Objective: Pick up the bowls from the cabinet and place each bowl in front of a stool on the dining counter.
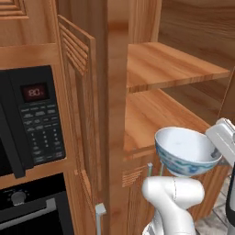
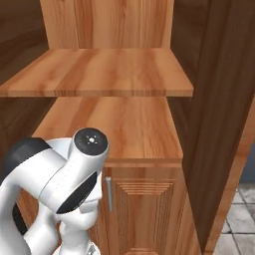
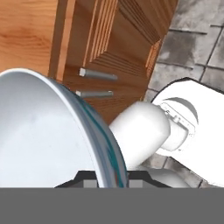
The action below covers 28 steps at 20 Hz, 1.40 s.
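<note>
bowl [image 1: 188, 151]: hanging tilted in front of the open cabinet [image 1: 151, 69], mouth facing up and slightly rightward
gripper [image 3: 113, 180]: fingers pinching the bowl's rim, holding it clear of the shelves

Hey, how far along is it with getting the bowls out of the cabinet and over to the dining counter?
Late stage. Done: the cabinet stands open, and the white bowl with the blue pattern is off its shelves. In hand: the gripper clamps that bowl's rim, holding it in front of the lower doors. Left: carrying it to the counter, then setting it before a stool; the shelves in view are bare.
</note>
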{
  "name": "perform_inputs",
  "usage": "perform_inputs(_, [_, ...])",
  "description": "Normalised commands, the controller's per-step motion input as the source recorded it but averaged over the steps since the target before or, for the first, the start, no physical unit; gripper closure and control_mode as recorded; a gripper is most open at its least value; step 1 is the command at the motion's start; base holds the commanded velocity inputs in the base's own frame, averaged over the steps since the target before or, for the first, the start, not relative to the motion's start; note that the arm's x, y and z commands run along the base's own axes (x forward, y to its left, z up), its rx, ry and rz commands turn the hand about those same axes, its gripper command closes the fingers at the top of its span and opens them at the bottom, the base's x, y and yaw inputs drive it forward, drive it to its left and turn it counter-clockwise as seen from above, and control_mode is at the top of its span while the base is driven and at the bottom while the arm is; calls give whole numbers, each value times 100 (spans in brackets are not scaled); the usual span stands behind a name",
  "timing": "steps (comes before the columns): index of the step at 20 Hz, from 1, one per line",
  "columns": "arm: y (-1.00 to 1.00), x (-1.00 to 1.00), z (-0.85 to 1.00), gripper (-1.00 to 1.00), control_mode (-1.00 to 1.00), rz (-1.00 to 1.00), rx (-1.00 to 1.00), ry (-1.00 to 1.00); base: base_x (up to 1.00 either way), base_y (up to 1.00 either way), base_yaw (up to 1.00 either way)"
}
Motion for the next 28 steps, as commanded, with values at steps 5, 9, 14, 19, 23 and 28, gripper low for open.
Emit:
perform_inputs(5, [0,0,0,100,100,0,0,0,-99,-43,33])
perform_inputs(9, [0,0,0,100,100,0,0,0,-67,-93,68])
perform_inputs(14, [0,0,0,100,100,0,0,0,-44,-86,76])
perform_inputs(19, [0,0,0,100,100,0,0,0,-7,-30,93])
perform_inputs(23, [0,0,0,100,100,0,0,0,0,0,100])
perform_inputs(28, [0,0,0,100,100,0,0,0,0,3,99])
